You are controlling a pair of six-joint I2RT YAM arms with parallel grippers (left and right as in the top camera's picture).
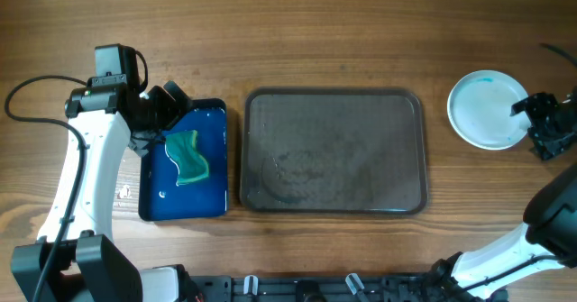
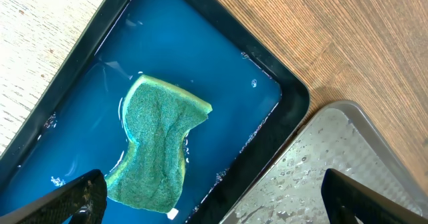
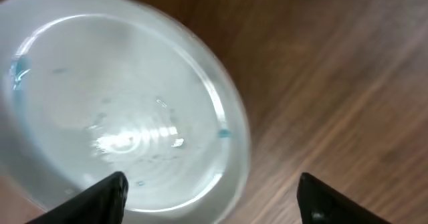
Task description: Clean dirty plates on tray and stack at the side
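A round white plate (image 1: 485,110) with a faint blue tint and a small blue smear lies on the wood to the right of the tray (image 1: 255,149). The dark tray holds only a film of water. My right gripper (image 1: 528,124) stands open at the plate's right rim. In the right wrist view one finger is over the plate (image 3: 114,97) and the other over bare wood, with nothing held between them (image 3: 214,204). My left gripper (image 1: 167,117) is open above the blue tray's upper left. In its wrist view the jaws (image 2: 214,207) span the sponge and the dark tray's wet corner (image 2: 334,157).
A smaller blue tray (image 1: 216,194) of water lies left of the dark tray, with a green sponge (image 1: 187,156) in it, also seen in the left wrist view (image 2: 157,147). Its black rim (image 2: 287,110) nearly touches the dark tray. A cable runs along the left edge.
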